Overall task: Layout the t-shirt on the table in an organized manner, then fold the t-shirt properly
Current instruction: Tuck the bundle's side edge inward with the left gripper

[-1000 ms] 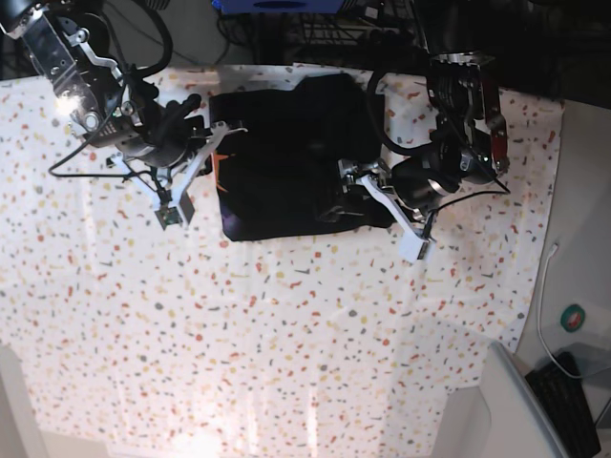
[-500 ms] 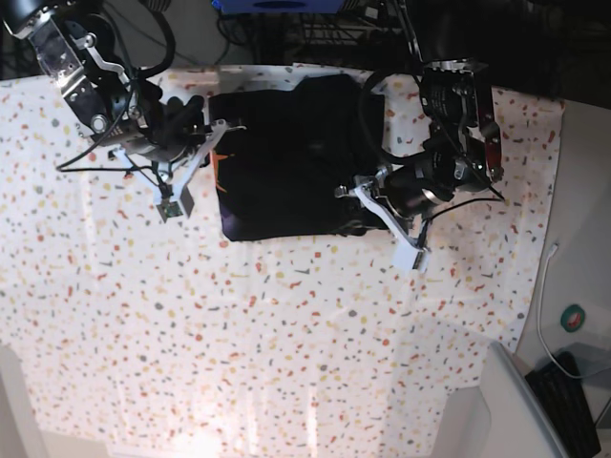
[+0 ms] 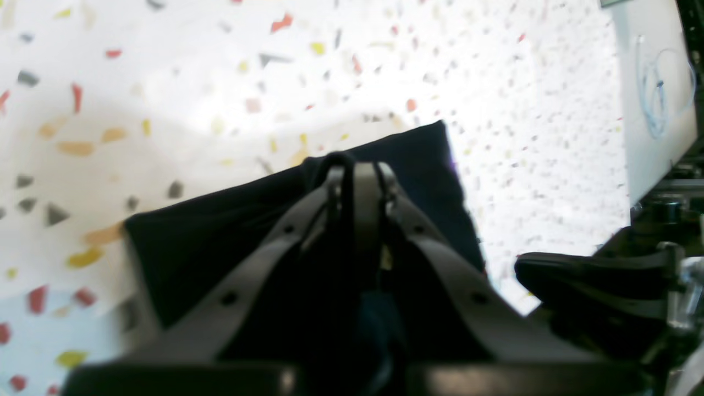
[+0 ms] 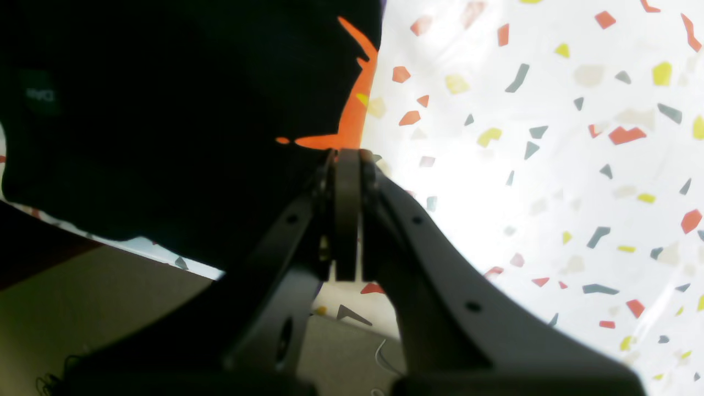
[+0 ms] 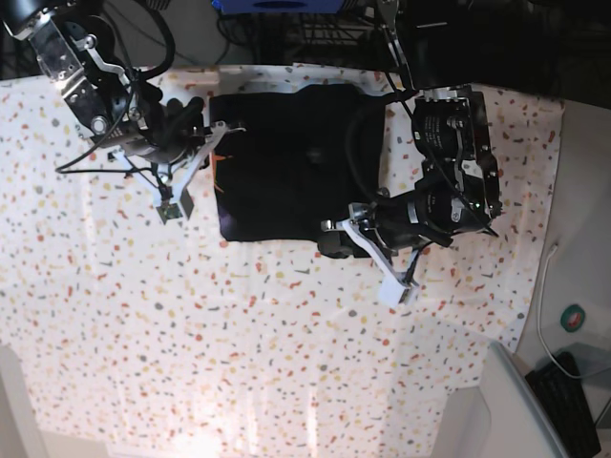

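Near table: the white flecked table [image 5: 239,363] lies bare across the near half of the base view.
Left gripper: the left gripper [image 5: 329,240], on the right in the base view, is at the t-shirt's near right corner. Its jaws are pressed together, pinching a fold of black cloth, as the left wrist view shows [image 3: 355,176].
Left arm pose: reaches in from the far right, bent low over the table, forearm pointing left toward the shirt.
T-shirt: the black t-shirt [image 5: 286,162] sits on the far middle of the table as a compact, roughly rectangular bundle.
Right gripper: the right gripper [image 5: 225,128] is at the shirt's left edge, jaws pressed together, empty, above the table beside an orange patch of print [image 4: 355,110].
Right arm pose: comes from the far left corner, angled down toward the shirt.
Progress: judging by the tidy bundle, the shirt looks laid out and partly folded; a further fold or final straightening seems left.
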Controlling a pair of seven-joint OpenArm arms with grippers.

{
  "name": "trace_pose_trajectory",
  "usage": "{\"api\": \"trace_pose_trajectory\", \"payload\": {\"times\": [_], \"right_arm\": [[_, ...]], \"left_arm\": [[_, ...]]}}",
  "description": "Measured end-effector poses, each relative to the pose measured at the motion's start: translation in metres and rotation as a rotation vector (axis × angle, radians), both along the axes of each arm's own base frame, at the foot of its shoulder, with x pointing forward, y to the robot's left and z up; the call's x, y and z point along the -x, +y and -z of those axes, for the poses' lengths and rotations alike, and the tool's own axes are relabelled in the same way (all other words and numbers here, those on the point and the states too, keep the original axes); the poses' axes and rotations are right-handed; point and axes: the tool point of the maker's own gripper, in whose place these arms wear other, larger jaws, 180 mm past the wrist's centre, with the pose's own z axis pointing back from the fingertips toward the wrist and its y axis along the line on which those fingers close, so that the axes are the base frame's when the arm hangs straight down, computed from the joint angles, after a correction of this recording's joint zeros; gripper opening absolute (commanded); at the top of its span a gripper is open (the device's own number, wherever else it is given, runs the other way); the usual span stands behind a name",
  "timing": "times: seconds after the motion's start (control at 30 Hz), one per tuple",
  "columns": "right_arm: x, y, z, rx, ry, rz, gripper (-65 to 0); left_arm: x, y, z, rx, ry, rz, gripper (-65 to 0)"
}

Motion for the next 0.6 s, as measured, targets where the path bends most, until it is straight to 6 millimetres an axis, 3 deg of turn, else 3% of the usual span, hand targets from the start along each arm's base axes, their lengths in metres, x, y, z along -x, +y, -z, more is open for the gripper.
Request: {"api": "trace_pose_trajectory", "payload": {"times": [0.07, 0.27, 0.6], "right_arm": [[-0.002, 0.0, -0.001, -0.001, -0.006, 0.0, -65.0], [-0.002, 0.0, -0.001, 0.0, -0.005, 0.0, -65.0], [-0.002, 0.001, -0.001, -0.002, -0.005, 0.0, -65.0]], "left_arm": [[-0.002, -0.002, -0.001, 0.014, 0.001, 0.003, -65.0], [0.001, 0.008, 0.02, 0.012, 0.085, -0.023, -65.0], [-0.003, 0.014, 0.018, 0.002, 0.075, -0.034, -65.0]]}}
